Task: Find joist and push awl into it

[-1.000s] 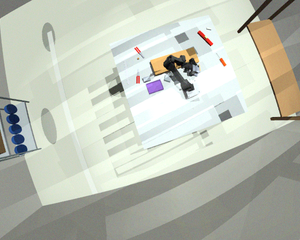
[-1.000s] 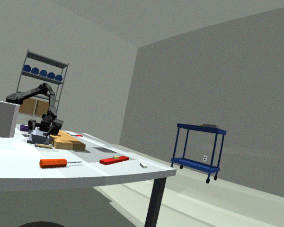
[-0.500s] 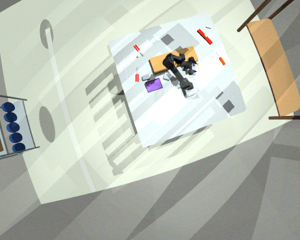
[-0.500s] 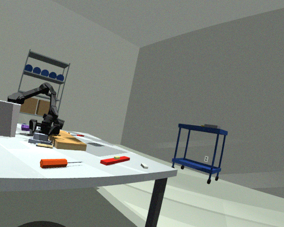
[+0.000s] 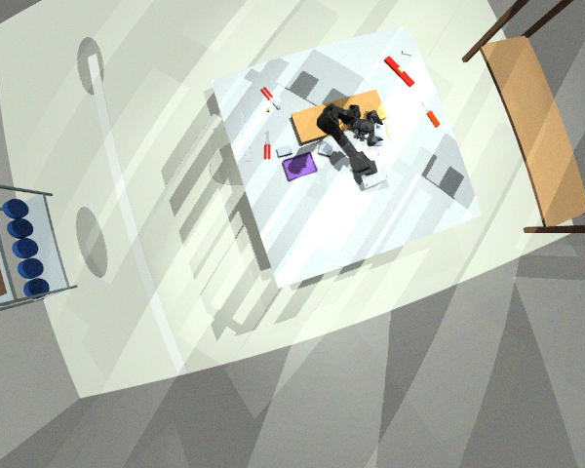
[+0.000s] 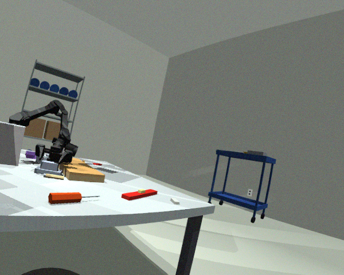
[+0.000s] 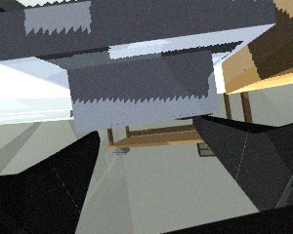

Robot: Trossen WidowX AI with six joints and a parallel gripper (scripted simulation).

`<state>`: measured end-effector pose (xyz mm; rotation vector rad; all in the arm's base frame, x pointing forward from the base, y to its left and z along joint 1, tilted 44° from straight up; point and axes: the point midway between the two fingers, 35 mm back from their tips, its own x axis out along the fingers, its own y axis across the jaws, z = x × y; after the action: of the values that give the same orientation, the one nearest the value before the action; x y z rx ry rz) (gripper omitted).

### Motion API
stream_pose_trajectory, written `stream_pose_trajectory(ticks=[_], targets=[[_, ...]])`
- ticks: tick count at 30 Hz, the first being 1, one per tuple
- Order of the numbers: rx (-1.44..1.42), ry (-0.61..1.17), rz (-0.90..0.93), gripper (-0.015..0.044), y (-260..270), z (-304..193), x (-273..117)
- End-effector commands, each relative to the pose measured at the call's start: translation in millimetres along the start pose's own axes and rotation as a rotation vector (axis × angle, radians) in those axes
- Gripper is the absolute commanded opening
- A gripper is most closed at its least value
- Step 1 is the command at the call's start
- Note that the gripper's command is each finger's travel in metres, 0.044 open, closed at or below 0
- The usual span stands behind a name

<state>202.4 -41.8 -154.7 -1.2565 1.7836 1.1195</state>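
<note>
My gripper [image 5: 377, 129] [image 6: 51, 160] [image 7: 146, 127] is open, its fingers pointing sideways. A grey-blue block on a wider base, apparently the stud finder [image 6: 48, 165] [image 7: 142, 112], stands below and between the fingertips, with nothing gripped. It is beside the near end of the wooden floor panel [image 5: 308, 126] [image 6: 85, 175]. The tray seems to be the purple one [image 5: 299, 166] [image 6: 30, 154]. A tan stick-like handle [image 6: 53, 176] lies by the block's base. An orange-handled tool [image 5: 433, 118] [image 6: 65, 197] with a thin shaft lies farther out; I cannot tell which is the awl. The joist is hidden.
A red level [image 5: 399, 70] [image 6: 139, 194] and a small white piece [image 5: 406, 53] [image 6: 175, 201] lie near the table corner. Two red-handled tools [image 5: 266, 151] [image 5: 266, 93] lie beyond the panel. Small grey blocks [image 5: 284, 150] [image 5: 325, 148] are near the tray. A pale pedestal [image 6: 6, 143] carries the arm.
</note>
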Motion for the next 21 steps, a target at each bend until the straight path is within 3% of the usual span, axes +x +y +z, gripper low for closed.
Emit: stream_pose_trajectory(ticks=[1,14,21], targets=[[0.009,-0.003,-0.007,0.0440,-2,0,-9],[0.008,-0.005,-0.007,0.0440,-2,-2,-27],[0.002,0.004,-0.005,0.0440,-1,-62,-47]])
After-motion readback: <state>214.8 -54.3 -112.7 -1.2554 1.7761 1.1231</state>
